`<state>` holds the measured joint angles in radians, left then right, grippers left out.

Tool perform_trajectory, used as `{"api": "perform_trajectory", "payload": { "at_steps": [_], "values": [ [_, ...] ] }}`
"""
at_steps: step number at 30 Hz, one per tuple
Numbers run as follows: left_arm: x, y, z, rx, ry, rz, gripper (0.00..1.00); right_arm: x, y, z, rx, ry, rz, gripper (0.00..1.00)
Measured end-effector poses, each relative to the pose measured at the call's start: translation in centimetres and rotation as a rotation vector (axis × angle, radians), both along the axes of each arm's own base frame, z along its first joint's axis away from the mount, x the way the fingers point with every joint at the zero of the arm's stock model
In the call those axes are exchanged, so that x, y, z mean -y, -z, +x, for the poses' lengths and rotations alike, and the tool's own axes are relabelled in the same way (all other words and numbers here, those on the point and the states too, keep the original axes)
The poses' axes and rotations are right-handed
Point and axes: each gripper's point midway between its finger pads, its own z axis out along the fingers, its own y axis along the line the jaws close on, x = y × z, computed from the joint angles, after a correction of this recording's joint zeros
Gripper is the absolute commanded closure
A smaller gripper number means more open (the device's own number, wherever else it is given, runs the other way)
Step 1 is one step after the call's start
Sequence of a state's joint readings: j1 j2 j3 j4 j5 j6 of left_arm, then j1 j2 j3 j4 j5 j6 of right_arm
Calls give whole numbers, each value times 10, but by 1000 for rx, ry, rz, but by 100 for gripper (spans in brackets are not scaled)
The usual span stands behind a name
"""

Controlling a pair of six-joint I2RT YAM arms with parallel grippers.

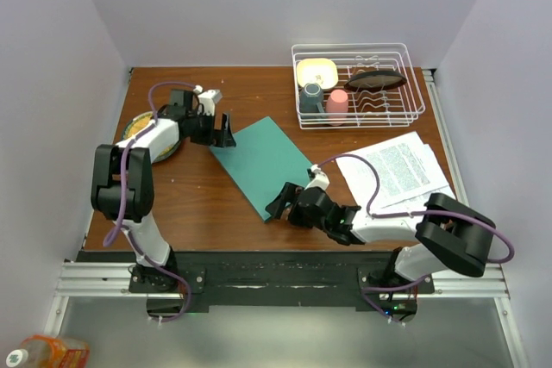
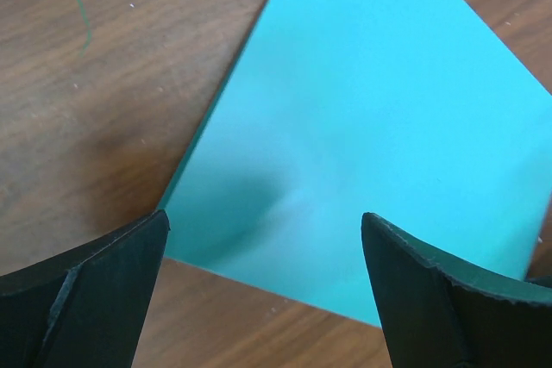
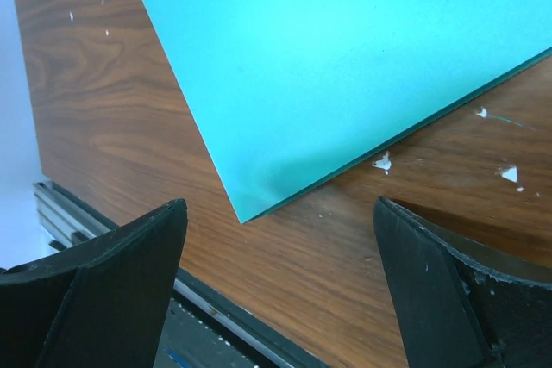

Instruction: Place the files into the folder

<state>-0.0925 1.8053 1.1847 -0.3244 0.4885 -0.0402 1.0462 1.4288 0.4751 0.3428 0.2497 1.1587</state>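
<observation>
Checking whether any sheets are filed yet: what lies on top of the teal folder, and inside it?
Nothing lies on the folder; its teal face is bare. It lies folded shut, so its inside cannot be seen. The files sit apart, to its right.

Matt card folder [image 1: 263, 164], wood-grain table [image 1: 198, 200]

Count taken standing over the table [image 1: 198, 204].
- folder [image 1: 263, 164]: one, teal, at centre.
- files [image 1: 398, 167]: one fanned pile at 3 o'clock; at least three sheet edges show, exact number unreadable.
- wire dish rack [image 1: 345, 46]: one, at 1 o'clock. It holds two cups, a dark cup [image 1: 311, 96] and a pink cup [image 1: 337, 105], plus one yellow bowl [image 1: 316, 71] and one dark brown dish [image 1: 375, 80].
- plate [image 1: 138, 129]: one, at 9 o'clock.
- bottle [image 1: 43, 352]: one, at 7 o'clock, off the table.
- Grippers: two, left gripper [image 1: 224, 132] and right gripper [image 1: 280, 204].
</observation>
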Motion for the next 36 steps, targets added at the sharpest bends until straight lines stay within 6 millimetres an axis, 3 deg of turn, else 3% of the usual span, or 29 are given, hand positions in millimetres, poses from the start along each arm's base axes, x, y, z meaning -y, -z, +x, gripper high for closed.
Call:
{"api": "perform_trajectory", "payload": {
  "at_steps": [5, 11, 14, 18, 24, 27, 31, 36],
  "values": [
    [1, -7, -14, 1, 11, -15, 0, 8, 0, -1, -15, 46, 28, 11],
    [6, 7, -37, -38, 33, 1, 0, 17, 1, -2, -41, 131, 134, 15],
    [8, 8, -38, -29, 60, 20, 0, 16, 0, 1, -61, 170, 207, 16],
    [6, -6, -28, -1, 70, 31, 0, 12, -1, 3, -63, 177, 233, 17],
    [4, -59, 16, 156, 59, 20, 0, 10, -1, 4, -66, 177, 232, 19],
    [2, -66, 26, 188, 53, 27, 0, 7, 0, 5, -67, 179, 240, 20],
    [0, -47, 42, 171, 45, 45, 0, 2, 0, 8, -69, 182, 270, 21],
    [-4, -10, 34, 88, 35, 70, 0, -7, -1, 10, -70, 174, 315, 23]
  ]
}}
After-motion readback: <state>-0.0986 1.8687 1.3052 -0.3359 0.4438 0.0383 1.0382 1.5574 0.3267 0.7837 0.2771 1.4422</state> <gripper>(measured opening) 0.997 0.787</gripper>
